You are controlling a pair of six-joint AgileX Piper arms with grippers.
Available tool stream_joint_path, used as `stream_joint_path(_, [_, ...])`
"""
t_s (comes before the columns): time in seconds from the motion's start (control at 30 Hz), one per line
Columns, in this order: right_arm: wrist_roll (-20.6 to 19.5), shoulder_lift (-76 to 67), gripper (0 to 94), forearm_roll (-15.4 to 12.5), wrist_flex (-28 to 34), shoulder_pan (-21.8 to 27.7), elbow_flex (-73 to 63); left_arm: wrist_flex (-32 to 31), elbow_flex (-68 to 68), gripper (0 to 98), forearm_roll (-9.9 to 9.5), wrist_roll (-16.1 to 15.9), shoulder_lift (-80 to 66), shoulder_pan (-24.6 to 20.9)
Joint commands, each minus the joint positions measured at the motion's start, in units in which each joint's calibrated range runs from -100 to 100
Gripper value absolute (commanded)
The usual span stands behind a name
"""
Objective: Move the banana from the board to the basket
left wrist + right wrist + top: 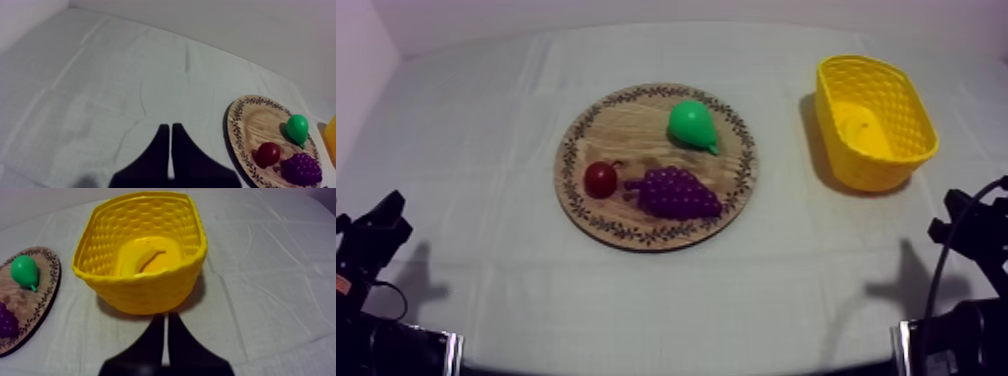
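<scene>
Well, my left jaws lie together, two black fingers in a narrow wedge with nothing between them, low over bare cloth and beside the board. My right jaws are together too, and empty, just in front of the basket. The banana lies inside that basket, on its floor, at the desk's right side.

From above, my left arm and right arm sit low at the near edge, each well apart from the board. On the board are a pear, a small red fruit and grapes, the red fruit just beside the grapes.

The grey-white cloth covers the whole desk, marked by fold lines and the arms' shadows. A pale wall rises behind the far edge.
</scene>
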Motion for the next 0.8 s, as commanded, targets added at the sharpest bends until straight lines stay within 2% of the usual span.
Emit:
stream_joint_path(0.0, [2.0, 0.0, 0.6, 0.0, -1.9, 0.3, 0.2, 0.0, 0.0, 0.1, -0.02, 0.0, 0.0, 0.0])
stream_joint_path(0.13, [6.1, -0.1, 0.6, 0.0, -2.7, 0.6, 0.3, 0.0, 0.0, 0.1, -0.02, 0.0, 0.0, 0.0])
stream_joint_path(0.27, [8.4, -0.1, 0.6, 0.0, -2.9, 0.6, 0.4, 0.0, 0.0, 0.1, -0.02, 0.0, 0.0, 0.0])
stream_joint_path(0.77, [9.1, -0.1, 0.6, 0.0, -3.0, 0.6, 0.4, 0.0, 0.0, 0.1, -0.02, 0.0, 0.0, 0.0])
